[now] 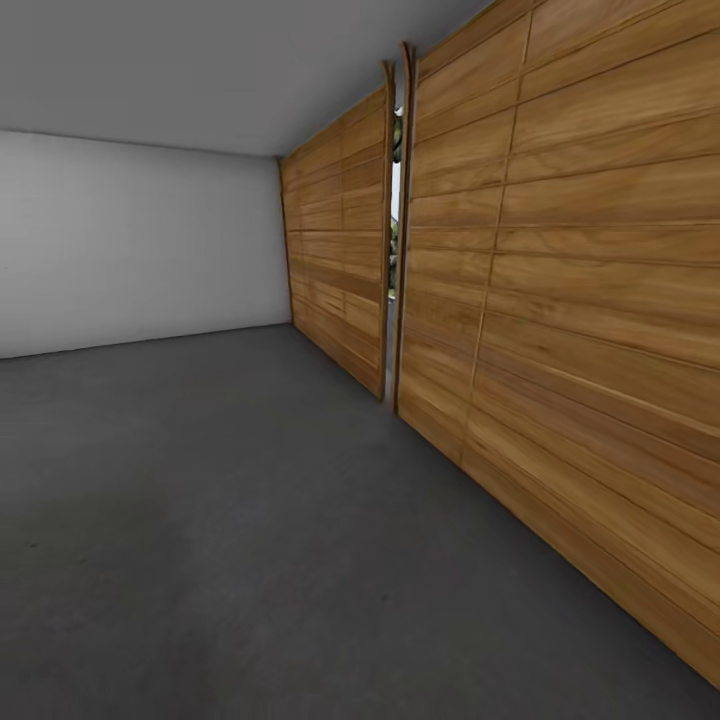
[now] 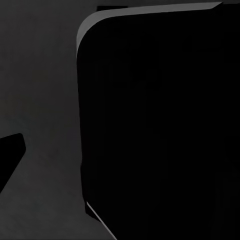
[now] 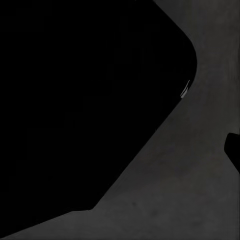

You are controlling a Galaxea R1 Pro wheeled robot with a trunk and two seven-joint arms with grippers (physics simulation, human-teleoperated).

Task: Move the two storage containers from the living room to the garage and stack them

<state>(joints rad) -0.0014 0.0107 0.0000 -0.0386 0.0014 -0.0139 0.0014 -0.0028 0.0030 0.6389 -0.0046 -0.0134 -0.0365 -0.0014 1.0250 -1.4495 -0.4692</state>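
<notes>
Underfoot, nearest: the floor (image 1: 250, 560), dark grey and rough like concrete, runs bare from the head view's near edge to the far wall.
Wrist views: each looks down on the same grey floor (image 2: 40, 90), with a large black rounded-cornered bulk (image 2: 160, 125) close against the lens; I take it for part of the robot's own body, though I cannot be sure.
Fingers: whether either gripper is spread or closed cannot be told from these pictures.
Right side, middle distance: wide wood-plank doors (image 1: 560, 300), two panels with a narrow gap (image 1: 393, 250) between them letting daylight through.
Far end: a plain pale wall (image 1: 130, 240) under a grey ceiling; this reads as the garage.
Storage containers: not visible here, so where they lie cannot be told.
Handling, as a judgement: thin-walled, lidless and shallow, they should be light but flexible; gripping a long wall near its middle would likely limit tilting.
</notes>
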